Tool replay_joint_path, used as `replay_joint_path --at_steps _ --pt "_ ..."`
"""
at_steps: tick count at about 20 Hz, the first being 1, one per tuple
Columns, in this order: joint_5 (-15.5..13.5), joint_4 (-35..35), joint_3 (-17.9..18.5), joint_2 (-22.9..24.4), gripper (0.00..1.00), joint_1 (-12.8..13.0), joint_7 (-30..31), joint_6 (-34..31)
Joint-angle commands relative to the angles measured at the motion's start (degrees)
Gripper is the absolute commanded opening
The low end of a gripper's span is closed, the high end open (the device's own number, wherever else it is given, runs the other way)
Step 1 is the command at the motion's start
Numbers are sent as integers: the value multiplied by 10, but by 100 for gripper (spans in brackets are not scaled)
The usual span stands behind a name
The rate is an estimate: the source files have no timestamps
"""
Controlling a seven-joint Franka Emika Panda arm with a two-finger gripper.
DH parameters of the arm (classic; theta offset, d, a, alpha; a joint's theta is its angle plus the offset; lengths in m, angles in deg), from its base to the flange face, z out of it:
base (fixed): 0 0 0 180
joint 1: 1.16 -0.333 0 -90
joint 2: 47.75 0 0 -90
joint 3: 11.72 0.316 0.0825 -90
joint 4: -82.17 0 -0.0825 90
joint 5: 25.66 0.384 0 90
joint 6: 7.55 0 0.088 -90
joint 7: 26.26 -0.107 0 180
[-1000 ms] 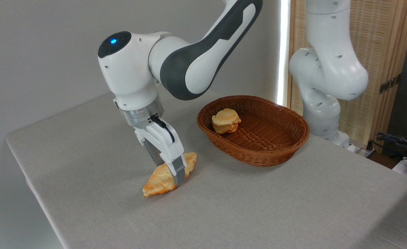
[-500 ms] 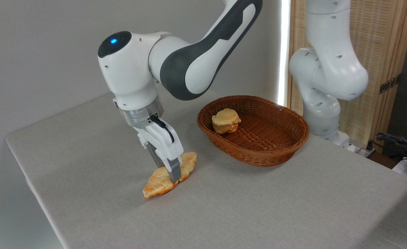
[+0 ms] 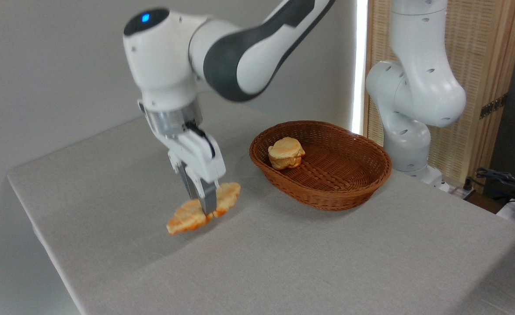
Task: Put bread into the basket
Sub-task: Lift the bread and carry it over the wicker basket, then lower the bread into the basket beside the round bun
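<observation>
The bread [image 3: 187,218], a long golden-orange croissant shape with pale ridges, hangs a little above the table, slightly blurred. My gripper [image 3: 204,207] is shut on its middle, fingers pointing down. The oval brown wicker basket [image 3: 362,183] stands on the table to the right of the gripper, a short gap away.
A small round bun [image 3: 286,153] lies inside the basket at its left end. The arm's white base [image 3: 410,144] rises behind the basket at right. The table's left edge [image 3: 38,232] runs well to the left of the bread. Cables lie at far right [image 3: 509,181].
The gripper closed tighter on the bread, then rose and shifted slightly left, lifting the bread off the table. Basket and bun stayed put.
</observation>
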Motion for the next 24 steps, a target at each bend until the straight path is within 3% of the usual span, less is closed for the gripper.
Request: replay_joint_path --at_steps 1,7,14,16,21,24 --pt "5 8 3 78 37 2 -11 -43" --pt "5 33 4 159 40 5 -16 -128" --pt "5 132 4 257 41 12 -16 -179" --pt "6 176 4 286 46 12 -17 -184" --pt "10 248 4 316 46 9 -26 -187" --pt "22 268 4 314 57 6 -27 -187"
